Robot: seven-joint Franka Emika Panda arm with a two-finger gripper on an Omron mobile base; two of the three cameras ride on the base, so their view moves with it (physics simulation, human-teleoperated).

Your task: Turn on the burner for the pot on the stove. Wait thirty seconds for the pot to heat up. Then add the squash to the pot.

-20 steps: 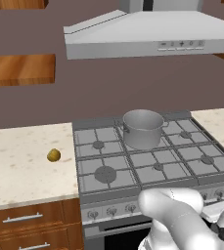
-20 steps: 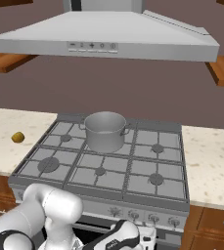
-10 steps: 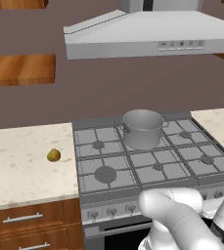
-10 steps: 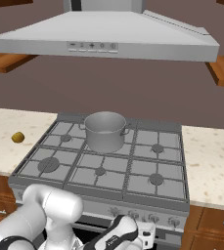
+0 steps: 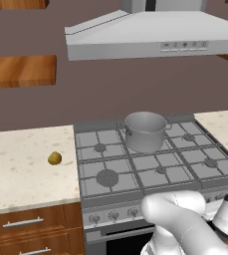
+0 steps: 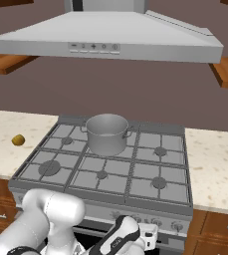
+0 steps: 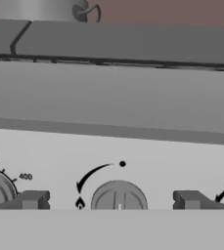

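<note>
Hand: low before the stove's front panel, level with the knob row, fingers spread wide to either side of a round knob, not touching it. Arm: folded low in front of the cooktop. Pot: upright on the rear middle grate. Squash: on the speckled tabletop left of the stove, well apart from the pot. Range hood: above.

A grey knob with a black arc marking is seen between the dark fingertips.
</note>
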